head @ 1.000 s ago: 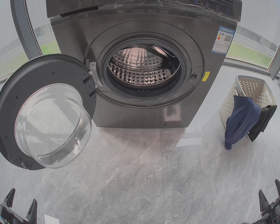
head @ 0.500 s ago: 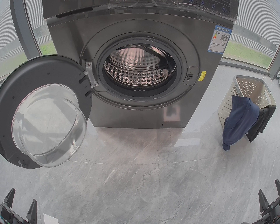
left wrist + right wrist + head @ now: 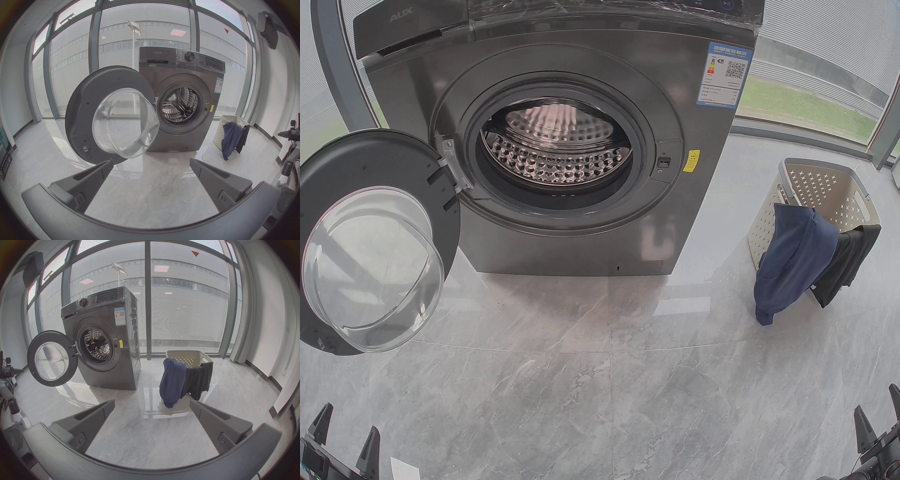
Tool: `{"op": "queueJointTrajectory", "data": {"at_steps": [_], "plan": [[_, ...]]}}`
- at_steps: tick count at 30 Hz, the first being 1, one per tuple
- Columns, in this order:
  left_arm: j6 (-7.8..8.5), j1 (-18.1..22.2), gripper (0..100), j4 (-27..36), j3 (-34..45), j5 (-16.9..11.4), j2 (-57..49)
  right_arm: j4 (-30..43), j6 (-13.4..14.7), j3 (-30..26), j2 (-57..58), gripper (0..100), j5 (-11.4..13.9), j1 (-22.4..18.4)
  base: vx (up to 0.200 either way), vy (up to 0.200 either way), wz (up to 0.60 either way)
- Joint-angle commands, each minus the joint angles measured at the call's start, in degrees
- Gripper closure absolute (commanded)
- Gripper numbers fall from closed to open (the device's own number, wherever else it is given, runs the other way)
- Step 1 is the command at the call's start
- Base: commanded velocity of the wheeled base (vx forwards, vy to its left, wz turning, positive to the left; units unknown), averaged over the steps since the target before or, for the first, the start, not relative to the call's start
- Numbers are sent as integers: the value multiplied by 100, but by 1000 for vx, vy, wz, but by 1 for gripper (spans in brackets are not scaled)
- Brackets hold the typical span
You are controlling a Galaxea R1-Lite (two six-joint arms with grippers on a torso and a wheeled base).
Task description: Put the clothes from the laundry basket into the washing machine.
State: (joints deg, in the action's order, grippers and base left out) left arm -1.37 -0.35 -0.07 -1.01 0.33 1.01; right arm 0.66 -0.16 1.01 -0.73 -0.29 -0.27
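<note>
Left gripper (image 3: 349,431) sits low at your near left, its fingers spread apart with nothing between them, over grey floor tile (image 3: 612,387). Ahead of it you have the round door (image 3: 375,162) of the washing machine (image 3: 569,250), swung wide open on its hinge with the clear glass bowl (image 3: 369,269) bulging toward you. The door stands out over the floor between that gripper and the machine's opening. To the right of the door, the steel drum (image 3: 556,150) is open to view. Further right, apart from the machine's front corner and near the window, the laundry basket (image 3: 765,231) stands on the floor. A blue garment (image 3: 794,262) hangs over its near rim and down the outside wall, and a black garment (image 3: 847,259) hangs over the rim just beside it, touching it. Right gripper (image 3: 876,412) sits low at your near right, fingers apart and holding nothing, well apart from the basket, with open floor between them
</note>
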Motion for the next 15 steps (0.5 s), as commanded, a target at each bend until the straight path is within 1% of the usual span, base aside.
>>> {"op": "queueJointTrajectory", "data": {"at_steps": [1,8,14,15], "plan": [[-4,0,0,-1,101,2,-66,4,-2,-75,29,0,3,0,200,0,0],[-4,0,0,-1,101,2,-66,4,-2,-75,29,0,3,0,200,0,0],[-4,0,0,-1,101,2,-66,4,-2,-75,29,0,3,0,0,0,0],[-4,0,0,-1,101,2,-66,4,-2,-75,29,0,3,0,0,-200,0]]}}
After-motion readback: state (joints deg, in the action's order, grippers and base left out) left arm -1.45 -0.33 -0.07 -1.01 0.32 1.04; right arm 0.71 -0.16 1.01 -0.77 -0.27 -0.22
